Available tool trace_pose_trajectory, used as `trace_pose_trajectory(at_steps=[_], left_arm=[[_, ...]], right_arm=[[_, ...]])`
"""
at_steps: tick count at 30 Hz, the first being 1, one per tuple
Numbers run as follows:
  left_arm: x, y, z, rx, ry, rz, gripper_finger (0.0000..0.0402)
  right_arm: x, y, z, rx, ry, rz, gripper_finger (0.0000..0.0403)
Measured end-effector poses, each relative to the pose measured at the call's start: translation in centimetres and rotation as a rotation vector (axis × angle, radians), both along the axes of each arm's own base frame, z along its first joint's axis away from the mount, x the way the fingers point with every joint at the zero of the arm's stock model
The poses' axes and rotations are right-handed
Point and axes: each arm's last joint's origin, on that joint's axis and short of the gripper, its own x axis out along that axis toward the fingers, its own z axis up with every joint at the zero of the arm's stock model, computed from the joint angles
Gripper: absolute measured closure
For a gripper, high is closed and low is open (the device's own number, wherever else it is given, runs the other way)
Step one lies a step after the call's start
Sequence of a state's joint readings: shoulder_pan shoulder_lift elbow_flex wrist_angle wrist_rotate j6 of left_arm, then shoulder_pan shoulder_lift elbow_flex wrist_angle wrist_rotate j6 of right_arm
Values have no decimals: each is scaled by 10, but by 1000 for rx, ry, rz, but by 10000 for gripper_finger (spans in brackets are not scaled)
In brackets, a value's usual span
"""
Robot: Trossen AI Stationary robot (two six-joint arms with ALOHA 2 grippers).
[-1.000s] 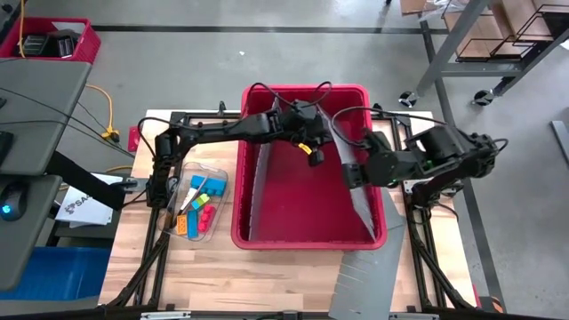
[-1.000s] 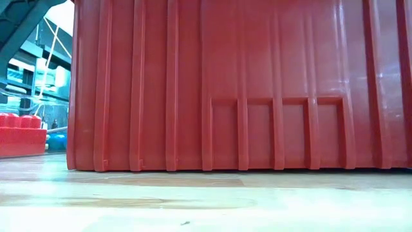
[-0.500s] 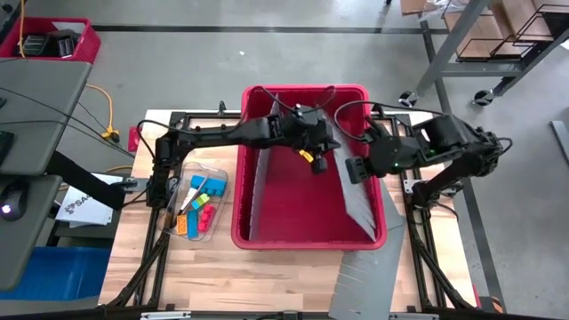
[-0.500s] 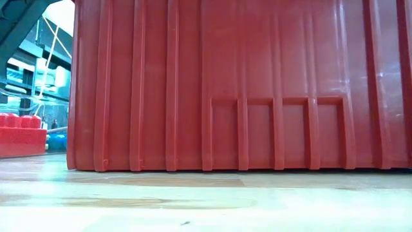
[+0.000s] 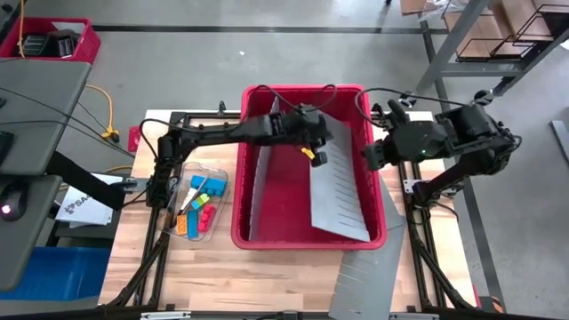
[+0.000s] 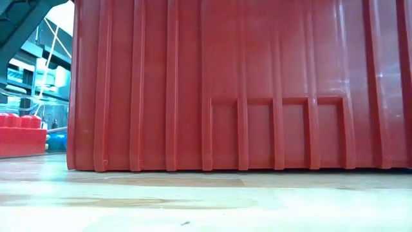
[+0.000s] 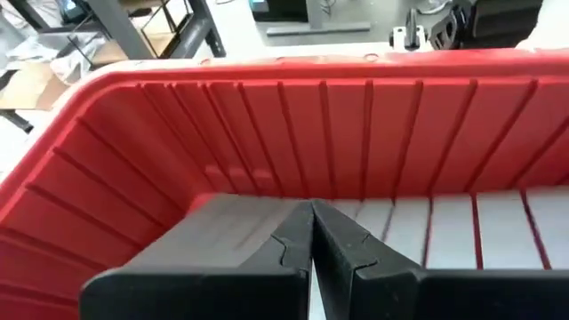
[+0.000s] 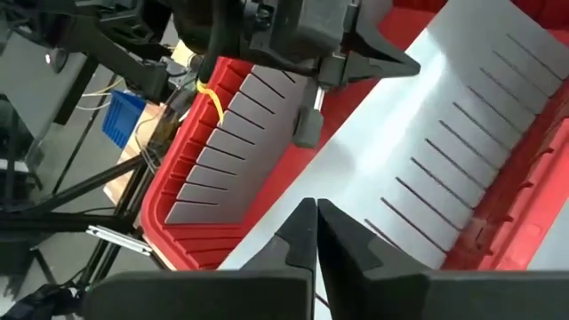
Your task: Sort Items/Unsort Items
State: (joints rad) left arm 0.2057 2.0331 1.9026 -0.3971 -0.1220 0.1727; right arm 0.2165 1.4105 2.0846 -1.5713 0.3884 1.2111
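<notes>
The items, orange, blue, green and red blocks, lie in a clear tray (image 5: 197, 206) on the table's left; a red block (image 6: 19, 132) shows in the low view. No gripper is near them. My left gripper (image 5: 317, 157) (image 7: 311, 233) is shut inside the red bin (image 5: 302, 242), at the upper left edge of a slotted grey divider (image 5: 342, 182) (image 8: 427, 151). The divider slants across the bin's right half, its lower edge by the right wall. My right gripper (image 5: 368, 160) (image 8: 313, 233) is shut and empty above the bin's right rim. My left gripper reaches slanting down from the table's left, its shut fingers (image 8: 307, 129) at the divider's upper left edge (image 5: 313, 169). I cannot tell whether they touch that edge or pinch it. The divider's lower edge stays in the bin.
A second grey divider (image 5: 258, 182) stands along the bin's left wall. A third grey panel (image 5: 364, 280) lies on the table in front of the bin, at the right. The bin's wall (image 6: 238, 84) fills the low view. Black frame rails flank the table.
My right gripper has shut and drawn back toward the table's right edge, rising a little. The grey divider, which stood almost upright by the bin's right wall, has tipped over leftward. Its upper edge has swung toward my left gripper; its lower edge has stayed by the wall.
</notes>
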Motion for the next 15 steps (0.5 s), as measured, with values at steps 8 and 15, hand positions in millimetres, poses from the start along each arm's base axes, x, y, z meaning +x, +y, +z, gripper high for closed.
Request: trace_pose_trajectory(at_steps=[8, 15], left_arm=[[-43, 17, 39, 77, 82, 96, 401], [-103, 35, 46, -563, 182, 186, 400]], right_arm=[[0, 0, 0, -26, 13, 40, 402], [0, 1, 0, -71, 38, 126, 400]])
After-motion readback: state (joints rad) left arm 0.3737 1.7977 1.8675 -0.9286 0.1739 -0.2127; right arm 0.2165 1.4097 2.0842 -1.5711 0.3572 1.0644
